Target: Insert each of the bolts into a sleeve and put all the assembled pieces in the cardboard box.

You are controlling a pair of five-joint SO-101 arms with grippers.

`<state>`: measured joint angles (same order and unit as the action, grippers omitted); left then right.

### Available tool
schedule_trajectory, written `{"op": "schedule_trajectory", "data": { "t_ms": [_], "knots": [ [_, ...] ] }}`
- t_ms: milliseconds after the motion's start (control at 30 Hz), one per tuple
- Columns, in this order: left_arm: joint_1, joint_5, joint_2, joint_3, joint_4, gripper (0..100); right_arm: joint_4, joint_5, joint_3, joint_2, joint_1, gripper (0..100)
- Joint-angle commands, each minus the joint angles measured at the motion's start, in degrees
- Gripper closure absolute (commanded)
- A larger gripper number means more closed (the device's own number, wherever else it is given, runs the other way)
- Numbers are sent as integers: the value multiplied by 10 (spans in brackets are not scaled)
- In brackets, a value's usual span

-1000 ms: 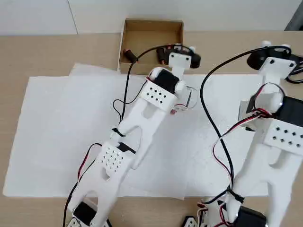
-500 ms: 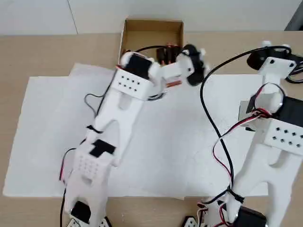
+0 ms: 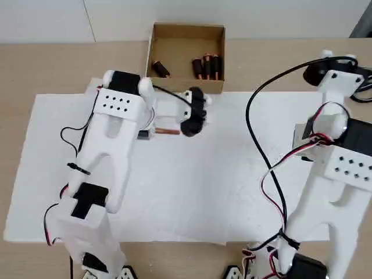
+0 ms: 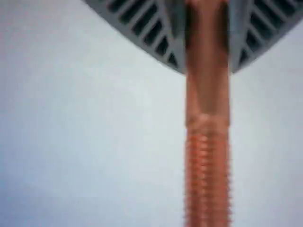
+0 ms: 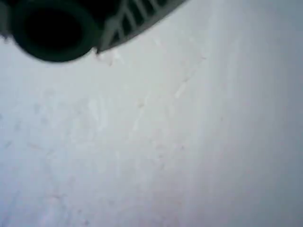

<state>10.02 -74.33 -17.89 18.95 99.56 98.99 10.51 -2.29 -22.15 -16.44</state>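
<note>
The left arm reaches over the white foam sheet that covers most of the bench. Its gripper has its jaws closed on a copper bolt. In the left wrist view the grey ribbed fingers press the smooth shank from both sides. The threaded end of the bolt sticks out past them, with pale foam behind it. From above, the bolt lies roughly level, above the sheet and near the front wall of the cardboard box, outside it.

The box sits on the bench at the far edge of the sheet. Four pieces lie inside: one near one side wall, tilted, and three side by side toward the other wall.

The right arm stands at the sheet's right edge, well apart from the box. In the right wrist view a dark round tube end shows close up against foam, beside a grey ribbed part; whether it is held cannot be told.
</note>
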Motion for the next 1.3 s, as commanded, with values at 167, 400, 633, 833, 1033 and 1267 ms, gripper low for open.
{"op": "schedule_trajectory", "data": {
  "t_ms": [167,400,633,833,1033,1267],
  "knots": [
    [29,-155,16,-92,9,995,-5,-4,-3,-20,10,995],
    [39,-171,-40,-28,0,992,-4,-9,-3,-20,65,995],
    [16,-98,-108,73,0,872,-3,-9,-3,-20,75,995],
    [16,-32,-152,149,0,859,-3,-9,-3,-20,75,995],
    [13,129,-159,258,0,863,-7,-8,-3,-18,75,995],
    [4,763,-157,355,9,863,-16,-9,-3,-16,75,995]
  ]
}}
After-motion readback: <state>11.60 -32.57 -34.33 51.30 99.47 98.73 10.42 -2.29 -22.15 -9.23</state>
